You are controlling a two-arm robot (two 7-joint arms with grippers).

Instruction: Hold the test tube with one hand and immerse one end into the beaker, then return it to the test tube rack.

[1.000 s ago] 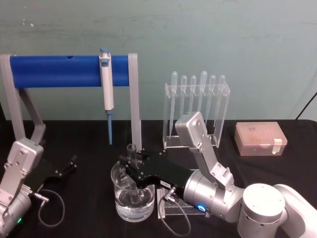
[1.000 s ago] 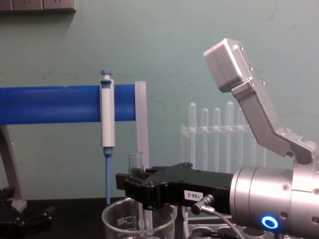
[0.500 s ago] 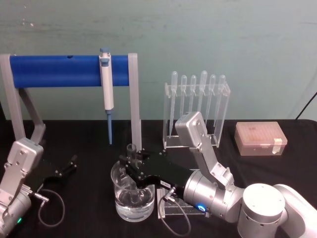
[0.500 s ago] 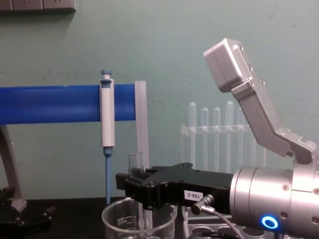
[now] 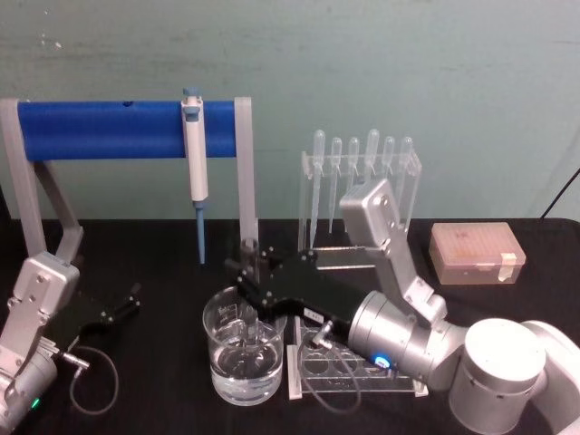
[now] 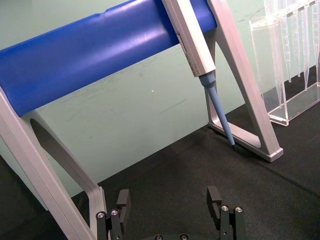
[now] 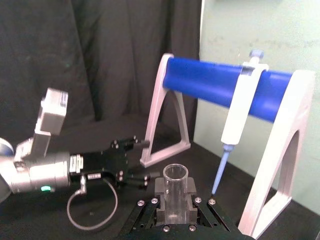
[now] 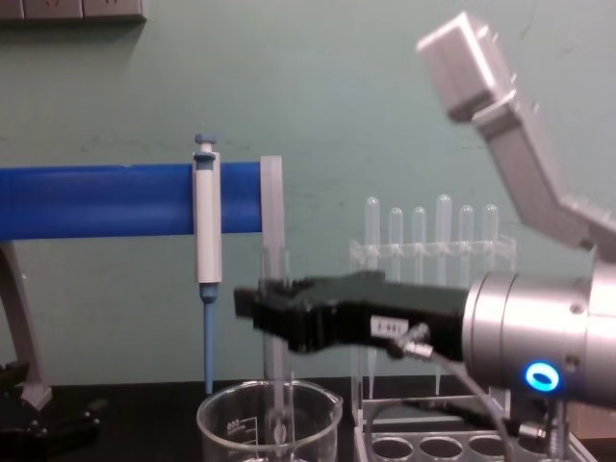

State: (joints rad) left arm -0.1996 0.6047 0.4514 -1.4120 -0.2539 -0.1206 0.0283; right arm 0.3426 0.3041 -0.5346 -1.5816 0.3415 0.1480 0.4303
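Note:
My right gripper (image 5: pixel 248 283) is shut on the test tube (image 5: pixel 246 328), a clear glass tube held upright above the beaker (image 5: pixel 217 362). In the chest view the test tube (image 8: pixel 276 371) hangs down from the right gripper (image 8: pixel 268 313), and its lower end sits inside the beaker (image 8: pixel 217 423), which holds clear water. The right wrist view shows the tube's open mouth (image 7: pixel 175 175) clamped between the fingers. My left gripper (image 5: pixel 122 304) rests open on the black table at the left, and the left wrist view shows the left gripper (image 6: pixel 168 200) with nothing between its fingers.
A blue-barred stand (image 5: pixel 118 129) at the back carries a white pipettor (image 5: pixel 194 163). Right of it is a clear rack of pipettes (image 5: pixel 362 181). A clear rack with round holes (image 5: pixel 344 367) lies under my right arm. A pink tip box (image 5: pixel 477 254) sits far right.
My right gripper has risen with the test tube, drawing it up. Its lower end stays within the beaker. The left arm has not moved.

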